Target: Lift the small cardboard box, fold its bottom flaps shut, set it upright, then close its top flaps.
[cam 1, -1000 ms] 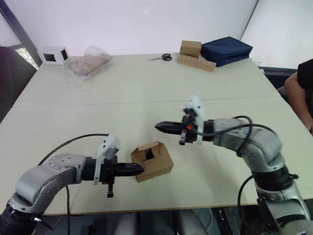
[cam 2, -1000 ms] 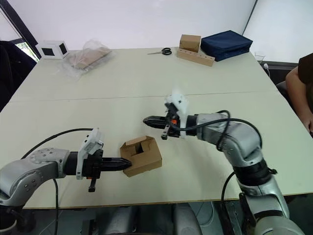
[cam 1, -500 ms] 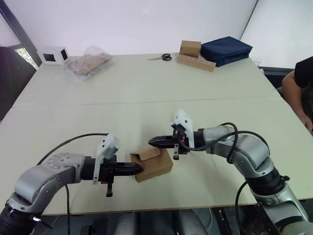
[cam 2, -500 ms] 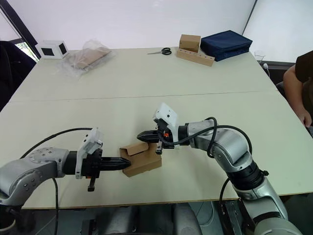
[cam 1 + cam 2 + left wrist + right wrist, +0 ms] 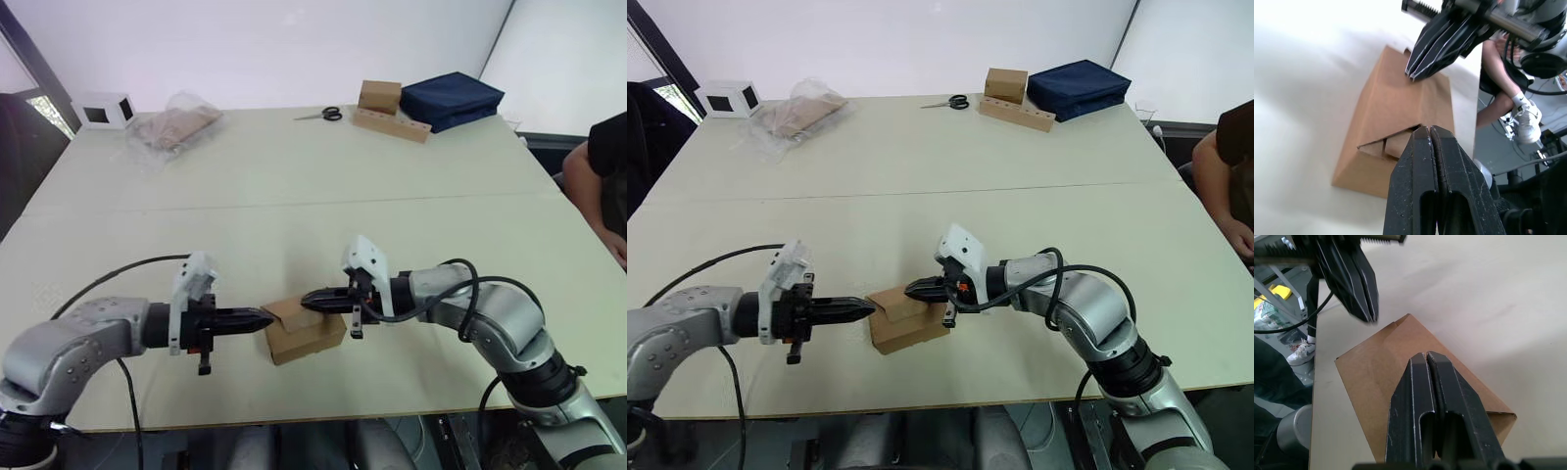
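Box [image 5: 304, 331] upright on table [image 5: 294, 196]. Right gripper [image 5: 308, 298], fingers closed, presses top flaps [image 5: 1400, 360] flat. Left gripper [image 5: 263, 319], closed, empty, hovers just beside box.

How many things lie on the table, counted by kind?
Cardboard boxes: 2, the small cardboard box and another brown box
White box: 1
Plastic bag: 1
Scissors: 1
Block with holes: 1
Blue bag: 1
Total: 7

Right gripper [image 5: 1425, 357], fingers pressed together, is resting on the small cardboard box [image 5: 1381, 382]; left gripper [image 5: 1369, 316] is hovering just beyond.
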You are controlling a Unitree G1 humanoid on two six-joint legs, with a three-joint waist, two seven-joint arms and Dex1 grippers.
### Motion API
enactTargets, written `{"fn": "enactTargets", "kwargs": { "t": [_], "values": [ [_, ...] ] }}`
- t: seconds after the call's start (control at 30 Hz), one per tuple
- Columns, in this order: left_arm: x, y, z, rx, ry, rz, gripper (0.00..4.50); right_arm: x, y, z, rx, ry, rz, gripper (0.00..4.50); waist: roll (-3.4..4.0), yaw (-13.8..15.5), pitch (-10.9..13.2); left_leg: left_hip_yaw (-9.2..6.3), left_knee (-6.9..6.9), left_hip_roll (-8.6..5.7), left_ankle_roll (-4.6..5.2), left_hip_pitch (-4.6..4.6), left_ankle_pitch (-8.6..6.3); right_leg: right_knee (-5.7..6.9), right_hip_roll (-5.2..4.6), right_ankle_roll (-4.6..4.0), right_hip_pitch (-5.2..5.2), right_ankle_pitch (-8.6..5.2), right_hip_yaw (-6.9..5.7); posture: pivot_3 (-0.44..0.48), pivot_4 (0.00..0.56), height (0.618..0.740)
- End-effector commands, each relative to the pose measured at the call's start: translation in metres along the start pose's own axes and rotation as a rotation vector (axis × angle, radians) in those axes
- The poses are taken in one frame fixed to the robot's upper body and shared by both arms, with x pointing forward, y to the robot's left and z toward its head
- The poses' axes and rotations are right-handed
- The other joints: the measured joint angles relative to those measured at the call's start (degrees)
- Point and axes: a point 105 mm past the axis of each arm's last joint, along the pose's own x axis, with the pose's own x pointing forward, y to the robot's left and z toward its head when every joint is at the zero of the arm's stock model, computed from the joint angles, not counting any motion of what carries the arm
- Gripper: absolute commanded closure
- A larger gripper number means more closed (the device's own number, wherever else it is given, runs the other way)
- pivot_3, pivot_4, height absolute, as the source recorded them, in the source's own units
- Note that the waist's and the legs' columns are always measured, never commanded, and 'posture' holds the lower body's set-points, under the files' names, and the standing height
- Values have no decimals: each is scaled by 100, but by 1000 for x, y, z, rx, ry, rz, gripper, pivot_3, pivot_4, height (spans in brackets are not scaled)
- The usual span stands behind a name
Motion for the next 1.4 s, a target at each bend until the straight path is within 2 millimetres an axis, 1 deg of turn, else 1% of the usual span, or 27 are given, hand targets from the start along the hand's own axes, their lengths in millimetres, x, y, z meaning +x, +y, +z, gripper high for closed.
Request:
{"fn": "enactTargets", "kwargs": {
  "t": [0.03, 0.17, 0.23, 0.43, 0.47, 0.53, 0.6, 0.7, 0.87, 1.07, 1.23, 1.4],
  "values": [
    [5, 9, 11, 19, -54, 49, 4469, -1, 4, 10, -36, -37, 5, 4500, 0, 3, 0, 0, 0, 0, 0, 0, 0, 0, 0, 0, 1, 0, 0, 0, 150, 740],
    [18, 19, 10, 18, -72, 96, 4469, -1, 3, 13, -34, -49, 3, 4500, 0, -6, 0, 1, 0, -1, 0, 0, 0, -1, -1, 0, 1, 0, 0, 0, 150, 740],
    [24, 20, 4, 16, -58, 99, 4469, -3, 3, 15, -36, -60, -2, 4500, 0, -13, 0, 1, 0, -1, 0, 0, 0, 0, 0, 0, 0, 0, 1, 0, 150, 740],
    [26, 20, -4, 17, -34, 94, 4469, -15, 3, 21, -72, -59, -27, 4500, 0, -13, 0, 1, -2, 0, 0, -1, 0, 0, 1, 0, -3, 0, 1, 0, 150, 740],
    [26, 20, -5, 19, -31, 94, 4500, -18, 3, 21, -82, -52, -32, 4104, 0, -13, 0, 1, -2, 0, 0, -1, 0, 0, 1, 0, -3, 0, 1, 0, 150, 740],
    [25, 19, -6, 30, -22, 94, 4500, -21, 5, 20, -107, -27, -31, 3512, 0, -3, 0, 2, -2, -1, 0, -1, 0, 0, -1, 0, -3, 0, 2, 0, 150, 740],
    [25, 17, -7, 53, -5, 91, 4500, -24, 8, 17, -160, 33, -26, 2708, 0, 5, 0, 2, -2, -1, 0, -1, 0, -1, -1, 0, -1, 0, 1, 0, 150, 740],
    [26, 15, -6, 67, 0, 84, 4500, -23, 12, 10, -219, 110, -26, 2708, 1, 1, 1, 3, -2, -2, 0, -1, 0, -2, -2, 0, -2, 0, 1, 0, 150, 740],
    [28, 14, -4, 74, -5, 83, 4500, -15, 14, 9, -250, 132, -18, 2708, 1, -12, 0, 1, -2, 0, 0, -1, 0, -2, 1, 0, -2, 0, 1, 0, 150, 740],
    [29, 16, -1, 68, -20, 84, 4500, -12, 10, 9, -292, 153, -29, 2708, 0, 5, 0, 1, -2, -1, 0, -1, 0, -2, 0, 0, -2, 0, 1, 0, 150, 740],
    [29, 17, 1, 44, -42, 85, 4500, -11, 5, 4, -356, 190, -54, 2708, 1, 0, 0, 1, -2, -1, 0, -1, 0, -2, -1, 0, -2, 0, 1, 0, 150, 740],
    [29, 18, 2, 21, -63, 87, 4500, -7, -2, 6, -395, 184, -85, 2708, 0, -1, 0, 1, -1, -1, 0, -1, 0, -2, 0, 0, -2, 0, 1, 0, 150, 740]
  ]
}}
